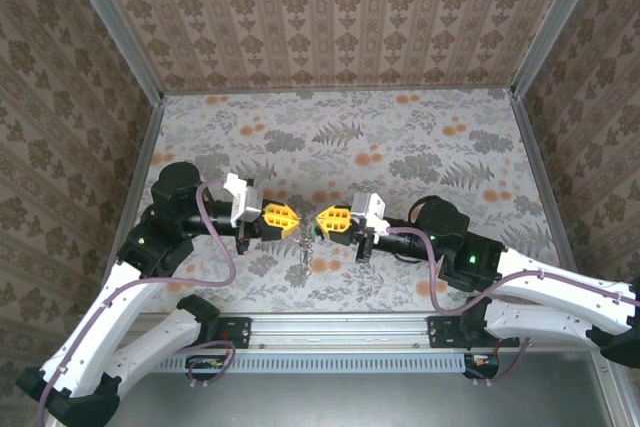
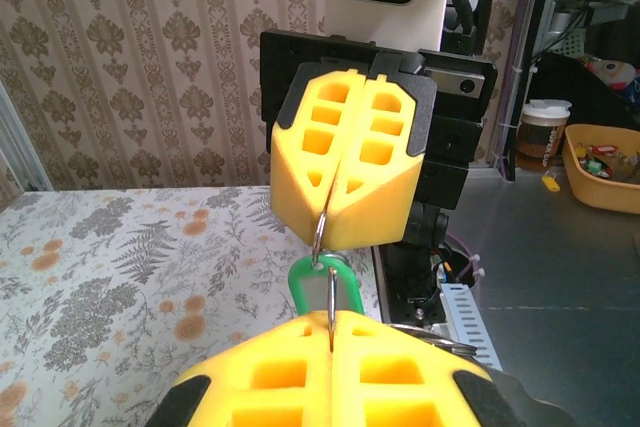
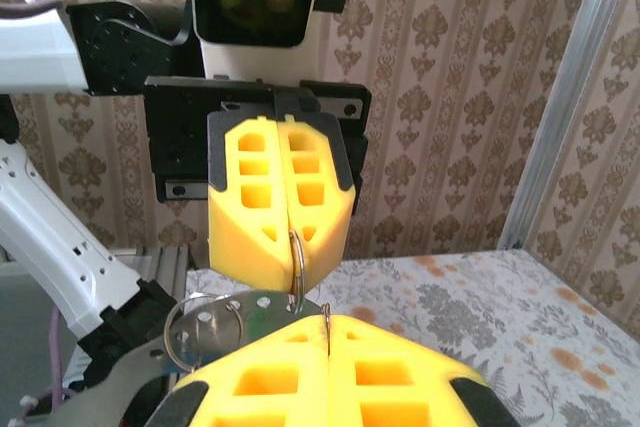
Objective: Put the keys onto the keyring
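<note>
**Item 1. Left gripper** (image 1: 294,217). Yellow block fingers on a black mount, raised over the near middle of the table (image 1: 420,152) and pointing right. The fingers are pressed together. In its own wrist view a thin wire runs into the seam between them, so it is pinching the keyring.

**Item 2. Right gripper** (image 1: 321,219). Same build, pointing left, tip to tip with the left gripper and just apart from it. Its fingers are also pressed together, and the left wrist view shows them nipping the far side of the same wire loop at the tip.

**Item 3. Keyring** (image 2: 318,237). Thin grey metal loop held in the air in the narrow gap between the two tips, standing roughly upright and edge-on to both wrist cameras. It is clear of the table.

**Item 4. Green key** (image 2: 325,285). Green plastic head sitting at the right fingertips. The ring wire passes through its opening, so it appears to be threaded on, though the blade is hidden.

**Item 5. Silvery key** (image 3: 225,322). Flat bright metal piece with round holes, lying beside the right fingertips on their left and partly hidden by them. Whether it hangs on the ring cannot be told.

**Item 6. Hanging bits** (image 1: 308,259). A small dark cluster dangling below the gap, too small to tell apart.
</note>
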Available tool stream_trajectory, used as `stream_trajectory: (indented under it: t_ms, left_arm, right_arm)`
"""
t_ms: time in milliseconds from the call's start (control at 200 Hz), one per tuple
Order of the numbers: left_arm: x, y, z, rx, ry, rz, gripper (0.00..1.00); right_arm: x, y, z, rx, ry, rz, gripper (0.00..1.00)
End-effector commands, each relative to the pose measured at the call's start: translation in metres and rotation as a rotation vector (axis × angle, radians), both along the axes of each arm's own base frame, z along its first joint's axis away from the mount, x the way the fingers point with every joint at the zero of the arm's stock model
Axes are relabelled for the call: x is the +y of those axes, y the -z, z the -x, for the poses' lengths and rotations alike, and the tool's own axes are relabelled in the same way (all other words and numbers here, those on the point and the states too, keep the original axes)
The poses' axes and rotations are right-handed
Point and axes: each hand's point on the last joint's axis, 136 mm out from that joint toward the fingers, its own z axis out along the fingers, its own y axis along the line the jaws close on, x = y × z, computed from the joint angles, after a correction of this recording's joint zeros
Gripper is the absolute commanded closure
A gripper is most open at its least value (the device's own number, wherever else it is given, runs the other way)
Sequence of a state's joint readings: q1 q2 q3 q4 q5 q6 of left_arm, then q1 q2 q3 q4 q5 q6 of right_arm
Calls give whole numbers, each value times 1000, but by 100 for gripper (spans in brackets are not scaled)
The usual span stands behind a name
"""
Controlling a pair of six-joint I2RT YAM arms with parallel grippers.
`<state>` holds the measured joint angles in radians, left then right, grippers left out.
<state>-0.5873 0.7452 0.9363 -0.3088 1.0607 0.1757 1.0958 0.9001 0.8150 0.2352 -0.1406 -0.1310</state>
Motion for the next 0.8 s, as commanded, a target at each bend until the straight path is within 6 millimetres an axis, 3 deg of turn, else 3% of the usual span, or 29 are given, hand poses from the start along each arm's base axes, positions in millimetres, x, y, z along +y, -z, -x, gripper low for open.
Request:
stream_trajectory:
  t_ms: [0,495,795]
  left_arm:
    - [1,-6,4,-14,25,27,100]
    - [1,-6,1,-4,22,30,100]
    - [1,-7,1,-6,28,33,100]
  right_arm:
    - [4,-12,6,-8,-42,-59,100]
    - [6,-22,13,2,-99,-106,100]
    - [9,-25,7,-6,-90,-116,100]
